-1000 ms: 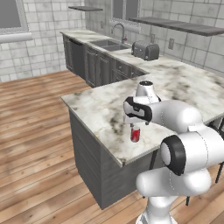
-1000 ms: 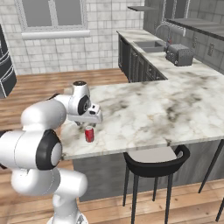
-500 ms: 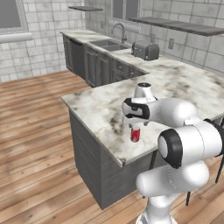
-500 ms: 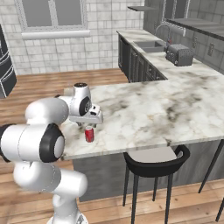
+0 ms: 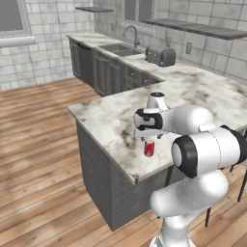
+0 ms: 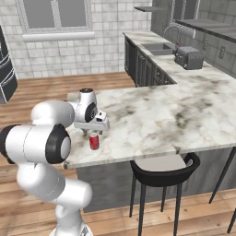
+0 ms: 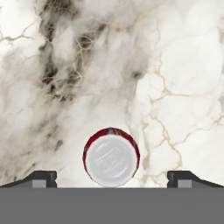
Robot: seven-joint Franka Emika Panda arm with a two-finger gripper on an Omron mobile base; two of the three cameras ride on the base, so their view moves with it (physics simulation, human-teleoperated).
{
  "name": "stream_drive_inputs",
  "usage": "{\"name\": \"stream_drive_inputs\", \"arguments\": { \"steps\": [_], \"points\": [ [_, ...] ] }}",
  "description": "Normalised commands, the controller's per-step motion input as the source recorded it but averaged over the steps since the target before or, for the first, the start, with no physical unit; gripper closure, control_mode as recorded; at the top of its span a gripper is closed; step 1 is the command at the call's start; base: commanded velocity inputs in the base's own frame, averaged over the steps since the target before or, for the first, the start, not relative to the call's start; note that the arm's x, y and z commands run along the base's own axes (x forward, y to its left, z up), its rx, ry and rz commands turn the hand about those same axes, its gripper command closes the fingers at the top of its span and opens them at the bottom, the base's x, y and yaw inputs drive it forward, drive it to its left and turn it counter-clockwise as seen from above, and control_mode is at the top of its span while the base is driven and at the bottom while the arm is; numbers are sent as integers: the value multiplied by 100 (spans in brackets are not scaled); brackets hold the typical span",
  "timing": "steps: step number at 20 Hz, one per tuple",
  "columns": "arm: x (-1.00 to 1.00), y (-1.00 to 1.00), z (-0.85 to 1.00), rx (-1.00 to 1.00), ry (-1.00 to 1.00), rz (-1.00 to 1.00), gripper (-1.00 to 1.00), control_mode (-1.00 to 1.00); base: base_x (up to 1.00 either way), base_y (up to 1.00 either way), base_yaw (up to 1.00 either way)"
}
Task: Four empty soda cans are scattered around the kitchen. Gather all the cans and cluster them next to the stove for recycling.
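Since the earlier frames the arm has folded a little lower and closer over the soda can (image 5: pixel 149 148), while the can itself has stayed put, upright near the front edge of the marble worktop (image 5: pixel 111 120), centre of the left base view. The pincer (image 7: pixel 111 177) hangs directly above it with its tips spread wide apart, one on each side of the silver top at the bottom of the hand view, clamped on nothing. From the base cameras the fingers are mostly hidden behind the white wrist, and whether they touch the can (image 6: pixel 94 141) cannot be made out. A toaster (image 6: pixel 188 57) sits upper right, beside the sink (image 6: pixel 159 46).
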Motion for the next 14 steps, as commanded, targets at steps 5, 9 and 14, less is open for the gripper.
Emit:
{"name": "stream_drive_inputs", "arguments": {
  "steps": [5, 9, 14],
  "points": [
    [6, 0, -12, 0, 0, 0, -100, -100, 0, 0, 0],
    [5, 0, -12, 0, 0, 0, -100, -100, 0, 0, 0],
    [4, 0, -11, 0, 0, 0, -100, -100, 0, 0, 0]
  ]
}}
